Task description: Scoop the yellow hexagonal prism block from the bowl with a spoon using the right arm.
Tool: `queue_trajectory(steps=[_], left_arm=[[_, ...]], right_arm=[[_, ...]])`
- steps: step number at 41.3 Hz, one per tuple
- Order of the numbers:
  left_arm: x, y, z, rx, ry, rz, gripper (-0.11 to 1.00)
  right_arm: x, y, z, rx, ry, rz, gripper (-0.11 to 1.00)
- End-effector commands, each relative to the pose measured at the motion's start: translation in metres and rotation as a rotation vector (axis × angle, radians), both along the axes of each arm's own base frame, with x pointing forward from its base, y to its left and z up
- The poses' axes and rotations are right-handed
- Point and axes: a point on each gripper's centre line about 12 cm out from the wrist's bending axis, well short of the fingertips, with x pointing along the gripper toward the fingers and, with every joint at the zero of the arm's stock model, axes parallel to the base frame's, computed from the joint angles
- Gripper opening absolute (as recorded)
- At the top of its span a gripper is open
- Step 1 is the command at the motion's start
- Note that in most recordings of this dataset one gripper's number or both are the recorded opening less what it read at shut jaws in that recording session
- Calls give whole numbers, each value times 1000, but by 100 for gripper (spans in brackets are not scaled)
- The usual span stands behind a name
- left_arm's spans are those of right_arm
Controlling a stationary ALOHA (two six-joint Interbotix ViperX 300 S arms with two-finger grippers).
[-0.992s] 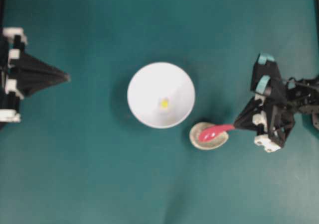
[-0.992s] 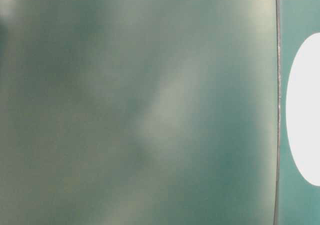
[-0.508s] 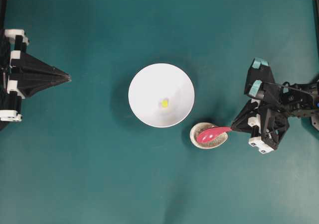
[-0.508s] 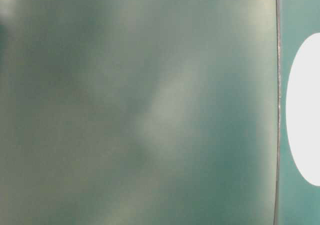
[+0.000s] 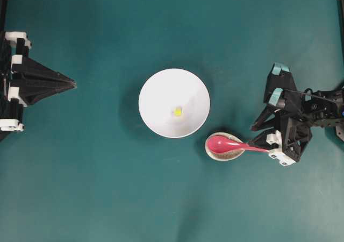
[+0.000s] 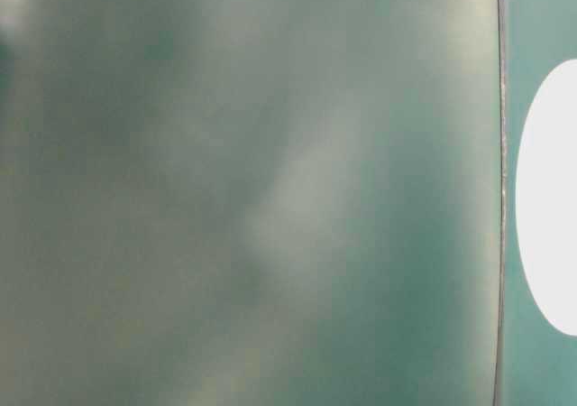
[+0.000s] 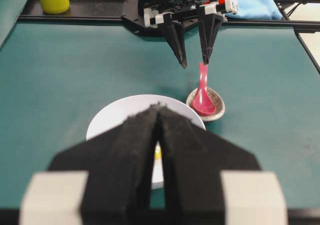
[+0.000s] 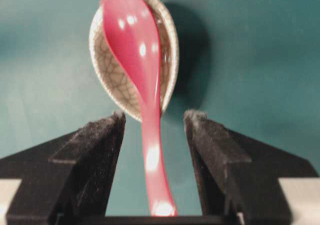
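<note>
On the far left of the overhead view the left pincer (image 5: 73, 83) hangs over the green bench (image 5: 97, 188) with its black fingers pressed together, holding nothing; the left wrist view shows only a thin seam between them. Well to its right, near the middle of the bench, stands the white bowl (image 5: 161, 94), and the small yellow block (image 5: 177, 112) lies inside it, a little right of centre. Just beside the bowl's lower right rim sits a small speckled dish (image 5: 221, 155). The pink spoon (image 5: 226, 144) rests with its scoop in that dish and its handle slanting out to the right. The handle runs between the fingers of the right pincer (image 5: 253, 137), which are spread apart. In the right wrist view there is a clear gap between the handle and each finger (image 8: 95, 150), so the spoon is not gripped. The table-level view is a green blur, with a white oval at its right edge.
</note>
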Motion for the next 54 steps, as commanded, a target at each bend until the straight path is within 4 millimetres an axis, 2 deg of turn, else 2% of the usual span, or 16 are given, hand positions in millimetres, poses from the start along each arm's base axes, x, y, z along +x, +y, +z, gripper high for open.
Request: queue_trajectory(steps=[1, 10, 24, 35, 54], left_arm=[[3, 0, 11, -1, -28, -2, 0], [2, 0, 9, 0, -18, -2, 0], [2, 0, 9, 11, -18, -2, 0], [3, 0, 9, 25, -17, -3, 0], [3, 0, 10, 51, -26, -4, 0]], right_arm=[[4, 1, 9, -23, -48, 20, 55], [5, -2, 23, -110, -183, 74, 55], [-3, -1, 48, -266, -494, 189, 55], [-13, 2, 47, -304, -633, 241, 55], [-19, 4, 44, -339, -677, 276, 55]])
